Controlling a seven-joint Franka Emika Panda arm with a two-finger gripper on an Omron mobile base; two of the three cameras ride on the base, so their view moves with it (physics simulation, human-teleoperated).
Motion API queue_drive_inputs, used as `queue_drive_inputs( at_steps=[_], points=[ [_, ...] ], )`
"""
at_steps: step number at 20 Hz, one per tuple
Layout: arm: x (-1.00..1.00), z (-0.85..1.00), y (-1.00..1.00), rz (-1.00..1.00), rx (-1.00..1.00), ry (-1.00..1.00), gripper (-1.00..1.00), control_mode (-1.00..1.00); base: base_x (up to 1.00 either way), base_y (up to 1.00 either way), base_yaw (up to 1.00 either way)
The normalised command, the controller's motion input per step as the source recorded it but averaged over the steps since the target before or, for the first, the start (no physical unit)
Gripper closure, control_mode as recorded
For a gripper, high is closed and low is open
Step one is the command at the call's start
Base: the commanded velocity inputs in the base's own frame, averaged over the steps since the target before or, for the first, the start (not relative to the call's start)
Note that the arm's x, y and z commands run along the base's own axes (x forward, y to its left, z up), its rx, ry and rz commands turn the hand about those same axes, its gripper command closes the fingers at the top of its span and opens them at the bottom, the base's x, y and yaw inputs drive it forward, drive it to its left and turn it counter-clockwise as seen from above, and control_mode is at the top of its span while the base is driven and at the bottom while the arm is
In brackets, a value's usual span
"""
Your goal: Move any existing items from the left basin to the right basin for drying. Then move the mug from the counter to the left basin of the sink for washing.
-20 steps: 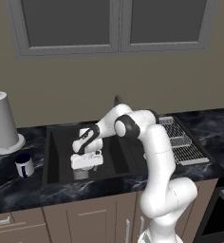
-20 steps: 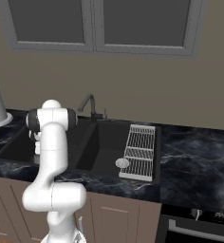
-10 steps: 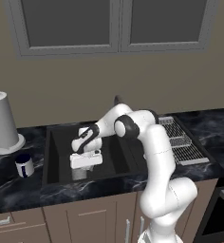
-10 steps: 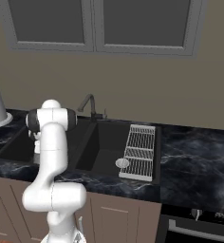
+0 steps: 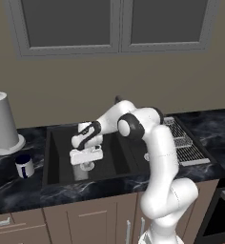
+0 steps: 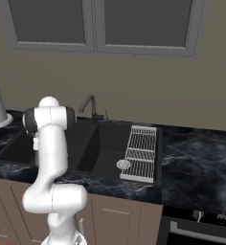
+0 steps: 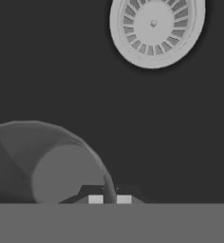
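Kitchen scene, rendered: a white robot arm reaches down into the left basin point(image 5: 57, 157) of a black double sink set in a dark veined worktop point(image 5: 19, 190). Compared with a second ago the arm has barely shifted, and the claw point(image 5: 87, 164) looks much the same; the hand view shows its two dark tips close together beside the pale rim of the grey cup point(image 7: 47, 163). That suggests the grasp on the first item is just made, so lifting it across to the right basin point(image 6: 107, 148) looks like the next step. The cup hangs from the claw just off the floor of the left basin, near its front, with the round silver drain point(image 7: 154, 26) apart from it. The white and navy mug point(image 5: 24, 165) waits untouched on the worktop left of the sink, near a tall grey canister point(image 5: 4, 121). From the left base view the claw's white body covers the cup's top; from the right base view the arm itself blocks most of the left basin, and the fingertip contact is small and hard to confirm.
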Motion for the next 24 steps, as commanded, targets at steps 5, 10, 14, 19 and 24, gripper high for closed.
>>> queue_drive_inputs(
  at_steps=[5,10,14,19,24],
  points=[
    [-0.12,1.0,-0.13,0.0,0.0,-0.17,1.0,-1.0,0.0,0.0,0.0],
    [-0.14,1.0,-0.18,0.0,0.0,-0.16,1.0,-1.0,0.0,0.0,0.0],
    [-0.06,1.0,-0.25,0.01,0.0,-0.25,1.0,-1.0,0.0,0.0,0.0],
    [-0.14,1.0,-0.34,0.03,0.0,-0.25,1.0,-1.0,0.0,0.0,0.0],
    [-0.49,0.97,-0.45,0.03,0.01,-0.09,1.0,-1.0,0.0,0.0,0.0]
  ],
)
